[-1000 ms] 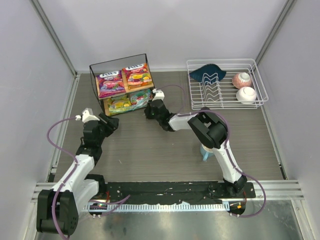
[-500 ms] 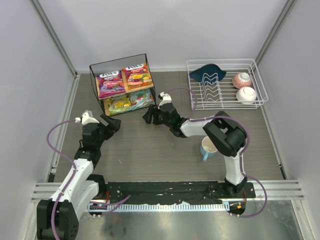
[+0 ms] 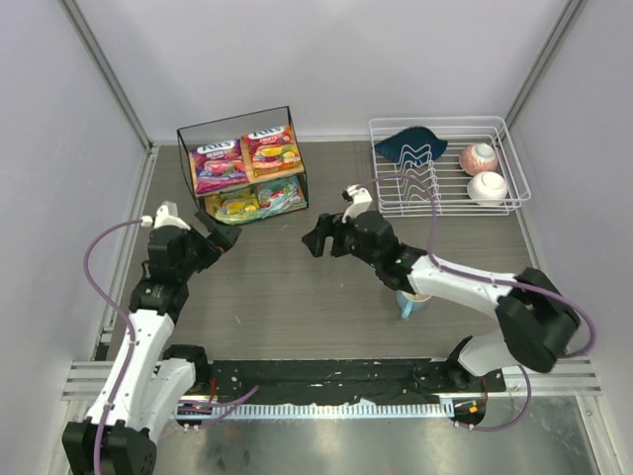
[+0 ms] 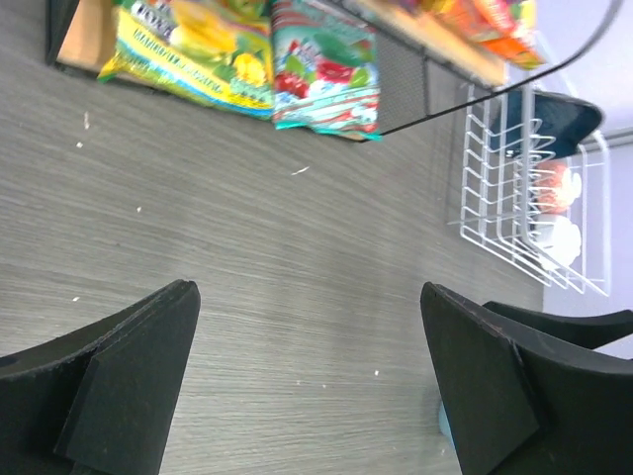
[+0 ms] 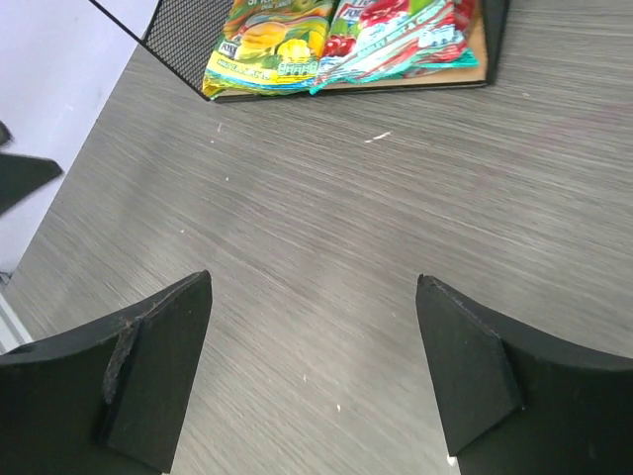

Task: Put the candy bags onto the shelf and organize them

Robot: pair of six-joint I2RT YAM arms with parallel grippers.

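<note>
The shelf point(image 3: 194, 170) stands at the back left with all the candy bags on it. The purple bag point(image 3: 218, 165) and the red-orange bag point(image 3: 272, 150) lie on the top board. The yellow-green bag point(image 3: 235, 205) and the teal bag point(image 3: 280, 193) lie side by side on the lower board, also seen as yellow-green bag point(image 5: 267, 45) and teal bag point(image 5: 396, 40). My left gripper point(image 3: 220, 236) hangs open in front of the shelf's left part, holding nothing. My right gripper point(image 3: 315, 237) is open and empty, right of the shelf's front corner, apart from it.
A white wire dish rack point(image 3: 450, 163) at the back right holds a dark blue bowl point(image 3: 410, 145) and two small bowls point(image 3: 479, 156). A light blue cup point(image 3: 408, 300) stands under my right forearm. Grey walls close the table in.
My right gripper has opened and drawn back from the shelf's lower board toward the table's middle. My left gripper has opened wider and shifted slightly left.
</note>
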